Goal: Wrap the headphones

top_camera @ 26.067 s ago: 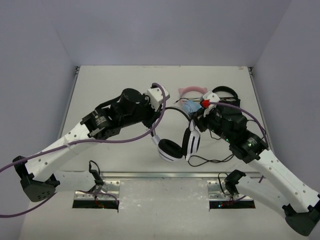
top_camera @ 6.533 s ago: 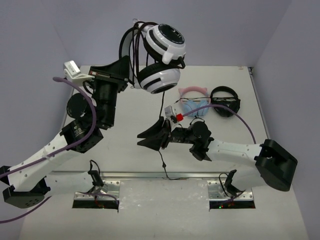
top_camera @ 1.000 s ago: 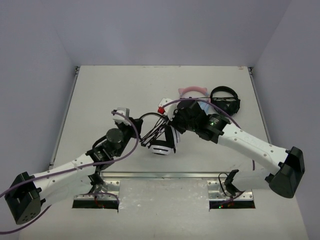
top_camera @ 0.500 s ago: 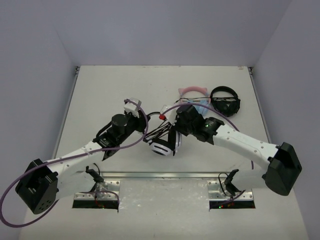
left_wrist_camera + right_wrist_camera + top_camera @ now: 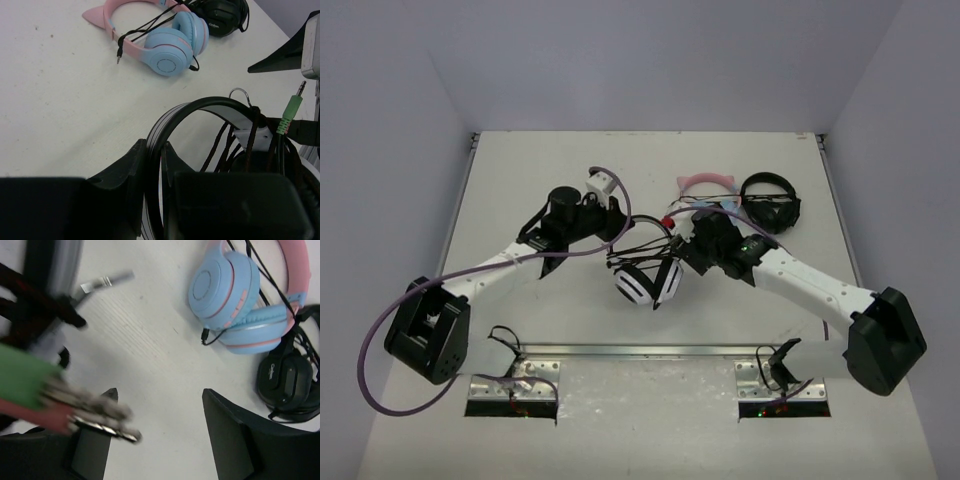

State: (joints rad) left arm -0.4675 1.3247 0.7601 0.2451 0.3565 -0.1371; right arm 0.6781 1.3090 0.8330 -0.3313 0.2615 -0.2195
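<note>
The white headphones (image 5: 640, 285) are held up over the table between my arms, ear cups near me. Their black cable (image 5: 224, 145) is looped over the headband (image 5: 210, 102), and its green plug (image 5: 288, 111) sticks up beside the band. My left gripper (image 5: 155, 150) is shut on the headband's left side (image 5: 620, 232). Just right of the headphones, my right gripper (image 5: 159, 395) stands open over bare table, also visible in the top view (image 5: 682, 250). The blurred green and red plugs (image 5: 30, 387) hang by its left finger (image 5: 92, 440), with nothing between the fingers.
Pink-and-blue cat-ear headphones (image 5: 705, 185) and all-black headphones (image 5: 770, 200) lie at the back right, close behind my right gripper. A metal rail (image 5: 650, 350) runs along the near table edge. Walls close in the table on three sides.
My right gripper has opened and let go of the cable end. The left gripper has carried the headband farther from me and to the right, and the ear cups shifted with it.
</note>
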